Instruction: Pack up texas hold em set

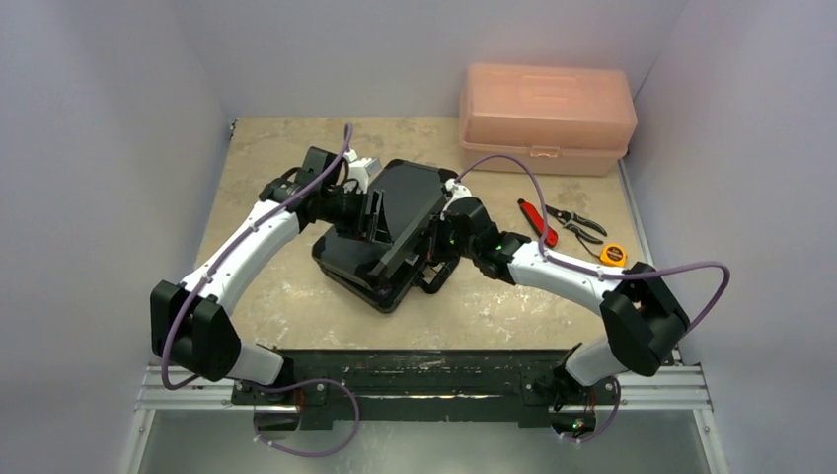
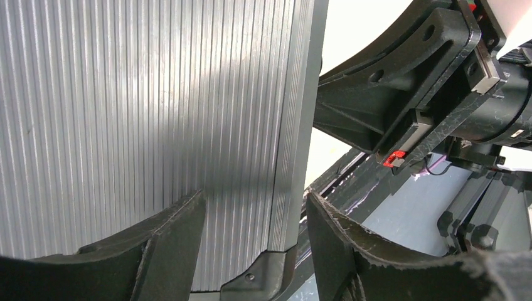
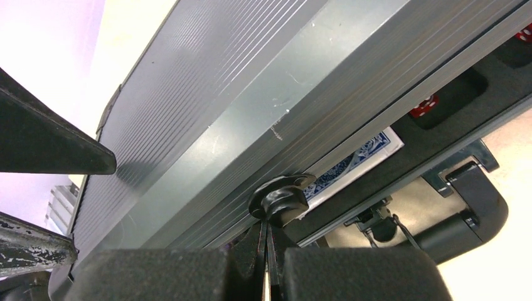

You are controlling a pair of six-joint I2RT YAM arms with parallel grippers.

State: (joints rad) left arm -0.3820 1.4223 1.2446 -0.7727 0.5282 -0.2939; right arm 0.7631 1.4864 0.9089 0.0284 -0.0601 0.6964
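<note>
**2 grippers at the part-raised case lid**

The left gripper (image 2: 254, 207) stands about half open, its fingers (image 2: 169, 251) straddling the edge of the ribbed lid (image 2: 144, 113), with no clamp visible. The right gripper (image 3: 268, 222) is pinched fully closed, its tip touching the lid's front rim. Most of the interior is hidden; only a blue card deck (image 3: 354, 160) and red dice (image 3: 424, 106) show through the gap. The black briefcase (image 1: 380, 276) sits mid-counter (image 1: 296, 306), lid tilted partly up

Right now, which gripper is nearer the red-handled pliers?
Right. The right gripper sits at the case lid right edge, pliers beyond; left gripper is across the lid.
</note>
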